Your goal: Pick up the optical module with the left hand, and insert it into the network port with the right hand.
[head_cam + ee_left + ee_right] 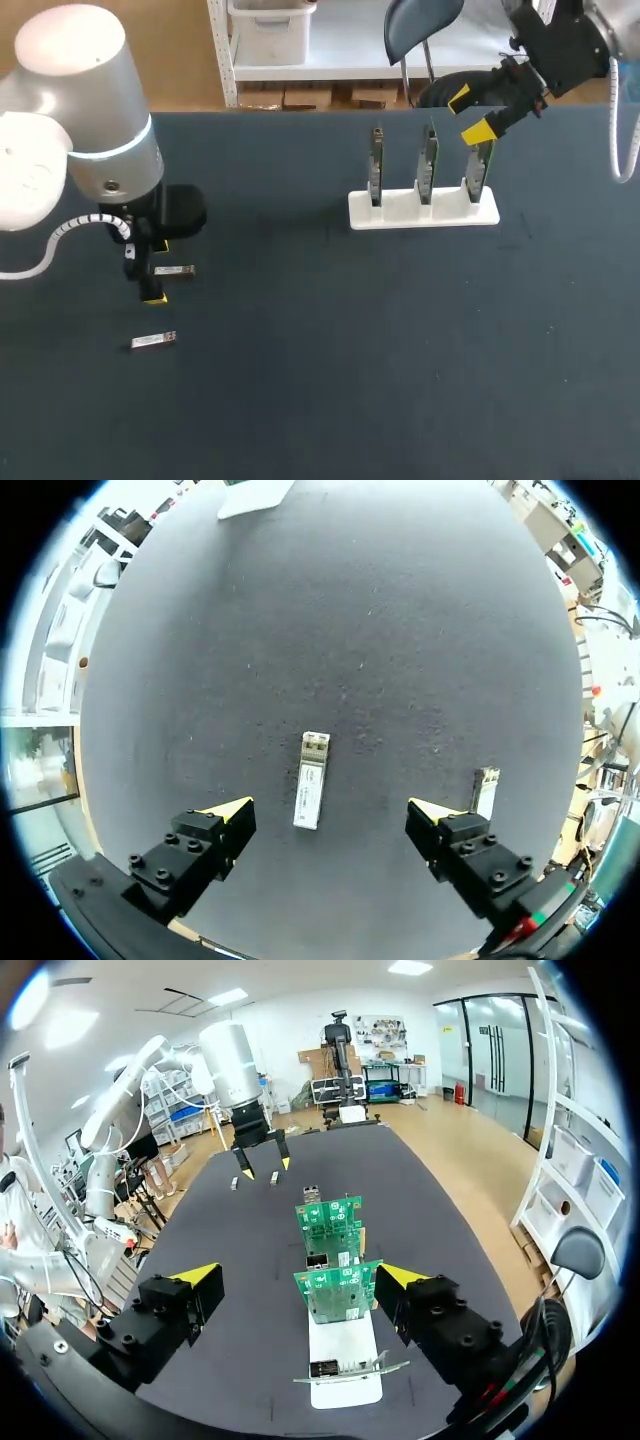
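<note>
The left gripper (157, 271) hangs low over the dark matte table (350, 350) with its yellow-tipped fingers spread wide and gripping nothing. The silver rectangular metal optical module (312, 780) lies flat on the table between those fingers, touched by neither. Its long axis runs across the closing line, so the fingers can meet its two long flanks. This is judged to be the pre-grasp alignment, and the pick-up is not yet done.

A second silver module (485, 788) lies just outside one finger, far enough apart that closing should not catch it.

The right gripper (468, 115) is also open and empty. It is held above the white plastic holder (423, 212), which keeps three green circuit boards (330, 1290) upright on edge. This leaves each metal network port (318, 1259) facing outward for insertion. The right gripper's position suggests that it waits near the target until the module is handed over.
</note>
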You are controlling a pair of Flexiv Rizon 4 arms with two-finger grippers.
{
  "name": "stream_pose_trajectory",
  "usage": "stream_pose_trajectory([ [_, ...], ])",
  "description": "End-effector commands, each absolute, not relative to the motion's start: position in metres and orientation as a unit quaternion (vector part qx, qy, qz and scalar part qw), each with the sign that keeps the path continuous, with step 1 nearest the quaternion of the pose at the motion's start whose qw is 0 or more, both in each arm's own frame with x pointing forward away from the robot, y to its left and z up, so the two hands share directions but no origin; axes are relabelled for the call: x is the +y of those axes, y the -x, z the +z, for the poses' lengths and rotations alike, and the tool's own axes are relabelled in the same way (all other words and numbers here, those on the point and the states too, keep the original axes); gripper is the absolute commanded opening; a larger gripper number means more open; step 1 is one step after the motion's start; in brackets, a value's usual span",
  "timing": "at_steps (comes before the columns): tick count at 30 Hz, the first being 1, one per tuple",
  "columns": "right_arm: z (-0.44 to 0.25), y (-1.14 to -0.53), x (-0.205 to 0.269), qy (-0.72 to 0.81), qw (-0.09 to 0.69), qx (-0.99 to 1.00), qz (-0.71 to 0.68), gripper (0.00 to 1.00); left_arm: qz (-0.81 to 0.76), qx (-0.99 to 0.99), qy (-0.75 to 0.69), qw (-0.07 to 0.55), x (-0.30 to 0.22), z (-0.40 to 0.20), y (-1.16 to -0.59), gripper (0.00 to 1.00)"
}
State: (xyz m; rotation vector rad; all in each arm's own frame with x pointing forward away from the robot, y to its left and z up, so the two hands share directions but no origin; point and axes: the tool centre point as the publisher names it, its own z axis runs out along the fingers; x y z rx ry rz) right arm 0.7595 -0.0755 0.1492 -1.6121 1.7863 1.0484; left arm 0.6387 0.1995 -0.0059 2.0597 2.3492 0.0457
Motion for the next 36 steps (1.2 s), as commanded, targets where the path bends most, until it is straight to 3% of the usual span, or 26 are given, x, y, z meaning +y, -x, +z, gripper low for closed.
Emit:
stream_pose_trajectory([
  [1, 0.149, -0.760, -0.075, 0.594, 0.256, 0.658, 0.385, 1.00, 0.008, 0.750, -0.662, 0.002, 0.198, -0.011, -0.645, 1.00],
  [24, 0.149, -0.760, -0.075, 0.594, 0.256, 0.658, 0.385, 1.00, -0.006, 0.749, -0.662, -0.019, 0.203, -0.024, -0.647, 1.00],
  [25, 0.149, -0.760, -0.075, 0.594, 0.256, 0.658, 0.385, 1.00, -0.008, 0.748, -0.664, -0.021, 0.203, -0.025, -0.647, 0.96],
  [26, 0.149, -0.760, -0.075, 0.594, 0.256, 0.658, 0.385, 1.00, -0.009, 0.747, -0.664, -0.022, 0.203, -0.025, -0.647, 0.64],
  [29, 0.149, -0.760, -0.075, 0.594, 0.256, 0.658, 0.385, 1.00, -0.010, 0.745, -0.666, -0.024, 0.203, -0.026, -0.646, 0.00],
  [36, 0.149, -0.760, -0.075, 0.594, 0.256, 0.658, 0.385, 1.00, -0.011, 0.741, -0.671, -0.025, 0.202, -0.026, -0.647, 0.00],
])
